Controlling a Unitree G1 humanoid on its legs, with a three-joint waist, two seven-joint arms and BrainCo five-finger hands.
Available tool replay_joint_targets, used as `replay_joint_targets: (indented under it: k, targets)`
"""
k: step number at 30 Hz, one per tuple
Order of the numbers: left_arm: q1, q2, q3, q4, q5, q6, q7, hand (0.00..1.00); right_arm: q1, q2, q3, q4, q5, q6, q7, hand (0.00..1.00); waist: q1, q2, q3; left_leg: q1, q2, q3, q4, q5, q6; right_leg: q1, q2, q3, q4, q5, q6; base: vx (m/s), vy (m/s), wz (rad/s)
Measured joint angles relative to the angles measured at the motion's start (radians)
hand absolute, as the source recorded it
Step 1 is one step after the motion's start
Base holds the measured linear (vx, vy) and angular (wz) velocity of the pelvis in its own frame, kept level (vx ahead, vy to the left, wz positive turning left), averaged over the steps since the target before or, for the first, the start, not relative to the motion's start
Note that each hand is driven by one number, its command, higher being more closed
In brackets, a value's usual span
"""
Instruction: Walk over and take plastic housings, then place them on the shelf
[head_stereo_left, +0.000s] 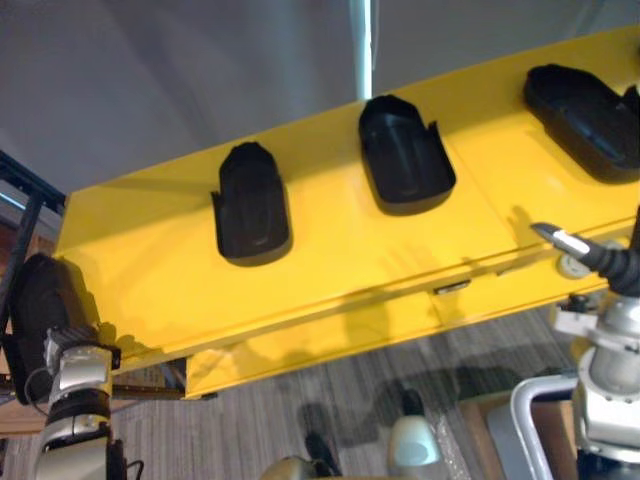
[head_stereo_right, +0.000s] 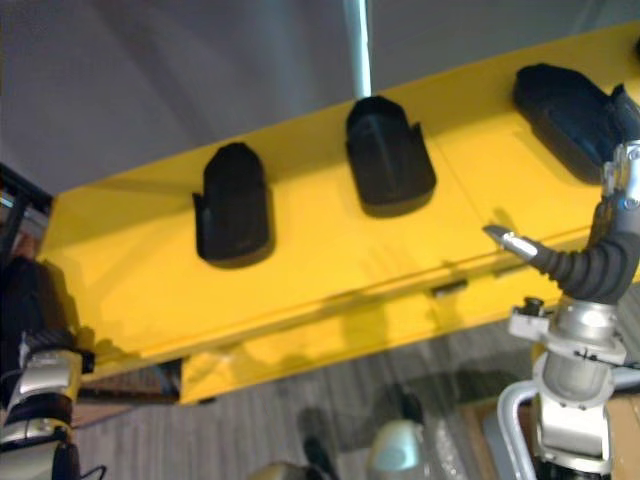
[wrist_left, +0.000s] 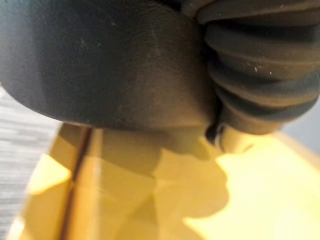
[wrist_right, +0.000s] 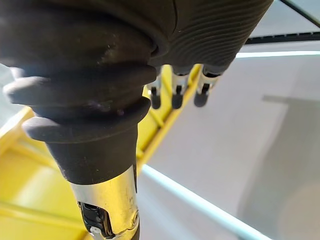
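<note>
left wrist view: housing (wrist_left: 100, 65) against l hand (wrist_left: 260, 75), above shelf (wrist_left: 260, 200)

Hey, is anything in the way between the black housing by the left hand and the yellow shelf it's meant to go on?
Nothing visible. The black plastic housing at the left hand is over the bare left end of the flat yellow shelf; the nearest black housing lying there sits apart, further right.

Silver-grey left arm (head_stereo_left: 75, 420) rises at lower left, the dark-covered left hand (head_stereo_left: 62, 325) uppermost. Silver-grey right arm (head_stereo_right: 575, 400) stands upright; right hand (head_stereo_right: 590, 268) holds nothing (silver, dark-tipped fingers (wrist_right: 176, 95) straight, thumb (head_stereo_right: 512, 241) stretched sideways).
</note>
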Motion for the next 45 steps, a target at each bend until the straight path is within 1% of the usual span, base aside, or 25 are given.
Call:
replay_joint_targets:
  k: [1,3,5,7,10,12,15,16,17,19,23,24,25,30,35,39,45]
  targets:
    - [-0.013,0.0,-0.001,-0.013,0.006,0.009,-0.001,1.0,0.0,0.002,0.0,0.0,0.0,0.0,-0.006,0.0,0.0,-0.001,0.014,-0.001,0.0,0.004,0.002,0.0,0.0,0.0,0.0,0.005,0.0,0.001,0.001,-0.02,0.004,-0.07]
    - [-0.032,0.0,-0.01,-0.016,0.015,0.015,-0.004,1.0,0.003,0.007,0.001,0.0,0.0,0.0,-0.006,0.0,0.0,0.001,0.022,-0.004,0.0,0.017,0.005,-0.002,0.003,-0.01,0.001,0.017,0.0,0.003,0.004,-0.01,0.005,-0.14]
    - [-0.042,0.0,-0.035,-0.04,0.023,0.014,-0.019,1.0,0.008,0.012,0.0,0.0,0.001,0.0,-0.007,0.0,-0.014,0.001,0.022,-0.016,0.0,0.019,0.009,-0.003,0.006,-0.02,0.0,0.019,0.001,0.006,0.007,0.0,0.003,-0.06]
    - [-0.083,-0.001,-0.085,-0.07,0.058,0.013,-0.05,1.0,0.025,0.022,0.0,-0.001,0.002,0.0,-0.007,0.0,-0.02,-0.009,0.03,-0.015,-0.001,0.021,0.009,-0.004,0.007,-0.021,0.001,0.022,0.001,0.009,0.009,0.0,0.003,-0.02]
    - [-0.118,-0.003,-0.127,-0.103,0.085,0.011,-0.083,1.0,0.035,0.034,0.0,-0.001,0.002,-0.001,-0.007,0.0,-0.032,-0.013,0.033,-0.014,-0.002,0.024,0.008,-0.005,0.008,-0.022,0.001,0.025,0.001,0.009,0.009,0.0,0.002,-0.01]
    - [-0.122,-0.005,-0.15,-0.127,0.093,0.012,-0.097,1.0,0.041,0.037,-0.001,-0.001,0.002,-0.001,-0.007,0.0,-0.043,-0.012,0.034,-0.011,-0.002,0.028,0.008,-0.006,0.009,-0.022,0.002,0.03,0.0,0.009,0.009,0.01,0.005,-0.06]
    - [-0.13,-0.006,-0.166,-0.14,0.099,0.012,-0.112,1.0,0.051,0.037,-0.001,-0.001,0.002,-0.002,-0.007,0.0,-0.043,-0.008,0.053,0.004,-0.002,0.045,0.006,-0.008,0.01,-0.02,0.005,0.046,0.003,0.009,0.009,-0.01,0.005,-0.17]
    - [-0.135,-0.011,-0.167,-0.141,0.117,0.013,-0.118,1.0,0.058,0.037,-0.002,-0.001,0.003,-0.002,-0.007,0.0,-0.045,-0.002,0.06,0.003,-0.002,0.046,0.006,-0.009,0.011,-0.021,0.005,0.047,0.003,0.01,0.01,-0.04,0.005,-0.05]
    - [-0.144,-0.024,-0.168,-0.141,0.123,0.014,-0.12,1.0,0.069,0.037,-0.002,-0.001,0.005,-0.002,-0.007,0.0,-0.046,0.002,0.063,0.003,-0.003,0.047,0.007,-0.009,0.011,-0.022,0.004,0.049,0.003,0.01,0.011,-0.04,0.006,-0.02]
    - [-0.151,-0.024,-0.182,-0.141,0.123,0.018,-0.122,1.0,0.077,0.037,-0.002,-0.001,0.005,-0.002,-0.007,0.0,-0.047,0.003,0.063,0.003,-0.003,0.047,0.007,-0.009,0.011,-0.022,0.004,0.05,0.003,0.01,0.011,0.0,0.0,0.0]
    - [-0.164,-0.024,-0.197,-0.153,0.123,0.066,-0.119,1.0,0.078,0.037,-0.004,-0.001,0.006,-0.003,-0.006,0.0,-0.05,0.004,0.064,0.002,-0.004,0.051,0.007,-0.009,0.011,-0.026,0.004,0.055,0.004,0.01,0.012,-0.01,0.0,-0.02]
    - [-0.171,-0.024,-0.197,-0.152,0.122,0.091,-0.113,1.0,0.078,0.037,-0.006,-0.001,0.012,-0.004,-0.005,0.0,-0.051,0.004,0.064,0.002,-0.004,0.052,0.007,-0.009,0.011,-0.028,0.004,0.057,0.004,0.011,0.012,0.0,0.0,0.0]
    - [-0.173,-0.024,-0.196,-0.151,0.122,0.098,-0.111,1.0,0.078,0.037,-0.007,-0.001,0.014,-0.005,-0.005,0.0,-0.053,0.004,0.064,0.002,-0.004,0.053,0.007,-0.009,0.011,-0.028,0.004,0.058,0.005,0.011,0.012,0.0,0.0,0.0]
    - [-0.185,-0.023,-0.192,-0.11,0.12,0.114,-0.075,1.0,0.077,0.037,-0.014,-0.001,0.031,-0.024,-0.004,0.0,-0.06,0.009,0.066,0.001,-0.005,0.067,0.007,-0.011,0.009,-0.04,0.005,0.071,0.011,0.011,0.013,0.0,0.0,-0.07]
    - [-0.213,-0.022,-0.186,-0.044,0.11,0.113,-0.046,1.0,0.077,0.036,-0.028,0.001,0.031,-0.025,-0.004,0.0,-0.069,0.016,0.069,-0.002,-0.007,0.073,0.011,-0.013,0.01,-0.054,0.003,0.078,0.026,0.01,0.011,-0.01,0.0,-0.04]
    - [-0.23,-0.022,-0.185,-0.011,0.106,0.112,-0.044,1.0,0.078,0.035,-0.032,0.002,0.031,-0.027,-0.004,0.0,-0.07,0.016,0.069,-0.001,-0.007,0.073,0.013,-0.013,0.01,-0.055,0.002,0.078,0.031,0.008,0.009,0.0,0.0,0.0]
    - [-0.233,-0.018,-0.172,-0.01,0.092,0.122,-0.045,1.0,0.077,0.031,-0.031,0.002,0.034,-0.027,-0.004,0.0,-0.071,0.016,0.069,-0.002,-0.007,0.073,0.013,-0.014,0.01,-0.058,0.002,0.078,0.032,0.007,0.009,0.0,0.0,0.0]
